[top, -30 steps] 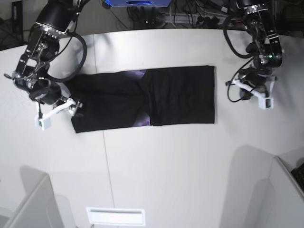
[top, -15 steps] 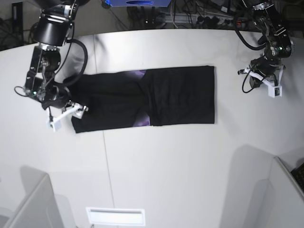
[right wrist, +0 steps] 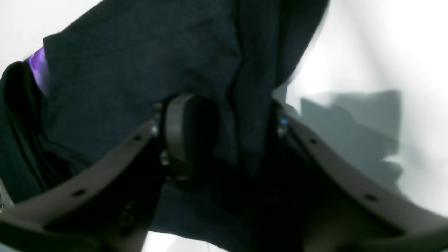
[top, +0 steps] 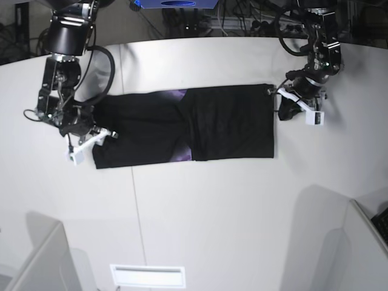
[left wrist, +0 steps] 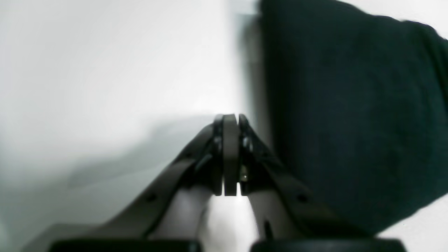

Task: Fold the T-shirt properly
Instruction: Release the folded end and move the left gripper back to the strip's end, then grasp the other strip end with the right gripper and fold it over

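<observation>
My right claw has its 2 jaws spread around the T-shirt: a fold of black cloth sits between them, with 1 round pad showing on the left of that fold and the other hidden behind the fabric, so I cannot tell whether they press the cloth. In the base view this claw sits at the shirt's left end, about midway between its corners. A strip of purple print shows at the left edge of my wrist view. My left claw is closed, its 2 pads pressed flat together with nothing between them. It hangs over the bare white table, with the shirt's black edge just beside it on the right of my wrist view. In the base view this claw is just off the shirt's right end, toward the far corner. The shirt lies flat across the middle of the table as a long band, its right half folded over the left, with a sliver of purple showing at the overlap.
</observation>
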Available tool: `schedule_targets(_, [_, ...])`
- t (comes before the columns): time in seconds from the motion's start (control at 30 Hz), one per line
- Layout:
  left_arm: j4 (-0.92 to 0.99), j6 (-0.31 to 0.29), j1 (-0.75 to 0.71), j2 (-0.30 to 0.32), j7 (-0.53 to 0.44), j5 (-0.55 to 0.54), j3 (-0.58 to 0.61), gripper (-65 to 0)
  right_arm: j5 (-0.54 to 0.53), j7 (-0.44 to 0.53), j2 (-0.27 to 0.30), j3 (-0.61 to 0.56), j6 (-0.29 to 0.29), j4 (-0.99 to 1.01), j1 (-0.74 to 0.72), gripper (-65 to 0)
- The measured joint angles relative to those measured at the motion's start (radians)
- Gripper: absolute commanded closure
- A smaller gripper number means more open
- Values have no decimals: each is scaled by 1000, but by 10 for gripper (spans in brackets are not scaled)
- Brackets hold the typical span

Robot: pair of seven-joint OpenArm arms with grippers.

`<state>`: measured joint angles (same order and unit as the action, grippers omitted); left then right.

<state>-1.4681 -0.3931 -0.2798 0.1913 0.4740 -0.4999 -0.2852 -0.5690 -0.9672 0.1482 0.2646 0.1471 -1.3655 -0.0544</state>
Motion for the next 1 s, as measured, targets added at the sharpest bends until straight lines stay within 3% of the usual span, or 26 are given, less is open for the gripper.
schedule_targets(0.13, [-2, 27, 31, 2, -11, 80, 66, 0, -2, -6, -2, 0, 0, 6, -2, 0])
schedule_targets(0.23, [-5, 54, 53, -5, -24, 174, 103, 0, -1, -25, -2, 0, 0, 6, -10, 0])
schedule_targets(0.37, [-6, 64, 68, -17, -26, 189, 129, 0, 16, -28, -2, -6, -5, -14, -11, 0])
schedule_targets(0.6, [-14, 64, 92, -44, 3, 205, 132, 0, 34, -118, -6, -10, -15, -204, 0, 0])
schedule_targets(0.77, [-16, 72, 94, -39, 2, 206, 171, 0, 28, -137, -59, -13, -16, -336, 28, 0])
schedule_targets(0.83, [-16, 71, 94, -39, -3, 208, 183, 0, 28, -161, -61, -13, -53, -366, 30, 0])
schedule_targets(1.0, [-18, 71, 95, -41, -3, 208, 192, 0, 40, -182, -109, -8, -68, -468, 54, 0])
